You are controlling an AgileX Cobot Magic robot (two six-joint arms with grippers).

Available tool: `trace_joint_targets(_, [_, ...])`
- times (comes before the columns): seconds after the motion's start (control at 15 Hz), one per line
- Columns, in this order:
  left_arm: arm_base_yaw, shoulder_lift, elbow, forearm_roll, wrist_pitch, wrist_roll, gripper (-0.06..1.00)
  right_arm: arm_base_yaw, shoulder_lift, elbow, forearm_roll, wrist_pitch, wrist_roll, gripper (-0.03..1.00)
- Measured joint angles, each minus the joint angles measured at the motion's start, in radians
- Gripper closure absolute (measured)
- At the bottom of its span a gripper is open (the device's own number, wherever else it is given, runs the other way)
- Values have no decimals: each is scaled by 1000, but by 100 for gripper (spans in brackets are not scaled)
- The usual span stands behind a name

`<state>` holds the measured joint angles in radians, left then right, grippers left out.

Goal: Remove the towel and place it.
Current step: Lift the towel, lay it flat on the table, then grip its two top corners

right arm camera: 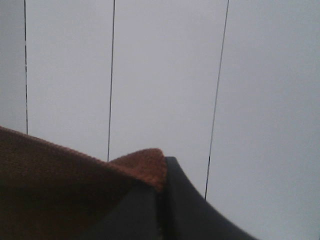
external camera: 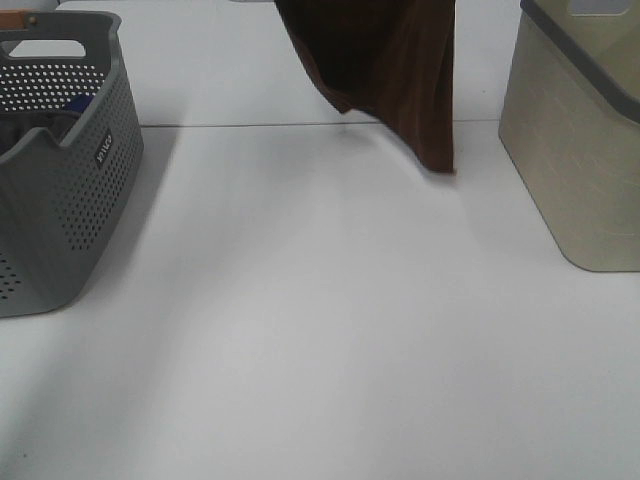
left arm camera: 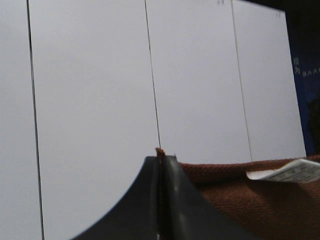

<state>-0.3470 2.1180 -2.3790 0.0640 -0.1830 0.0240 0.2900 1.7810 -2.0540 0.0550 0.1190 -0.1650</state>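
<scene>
Towel [external camera: 385, 70] hangs above worktop [external camera: 320, 330] | left hand [left arm camera: 161, 161] clamped on tagged edge, right hand [right arm camera: 163, 172] clamped on a corner | judged: lifted and spread to lay flat

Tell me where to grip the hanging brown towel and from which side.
Grip the towel along its upper edge, one pinch near each end, coming in roughly level from the side. It hangs limp with its lower corner free, so the thin edge probably suits narrow jaws best. The left gripper pinches it near the white tag, the right gripper at a corner.
</scene>
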Motion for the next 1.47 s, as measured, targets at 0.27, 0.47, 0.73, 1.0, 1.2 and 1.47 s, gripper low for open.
trace_joint_targets(0.27, [-7,43,-8,32,201,0,94,0,54,-6,-4,192,-3,97])
trace_joint_targets(0.47, [-39,112,-3,27,651,0,94,0,128,-6,-8,517,-3,97])
trace_joint_targets(0.73, [-78,129,-1,0,1091,-3,94,0,186,-6,1,909,4,97])
trace_joint_targets(1.0, [-79,129,-1,-45,1294,-66,94,0,227,-6,37,1089,59,97])
trace_joint_targets(1.2, [-79,129,-1,-47,1386,-79,94,0,244,22,82,1097,74,97])
trace_joint_targets(1.47, [-79,110,84,-51,1391,-100,94,0,239,141,116,1096,84,97])
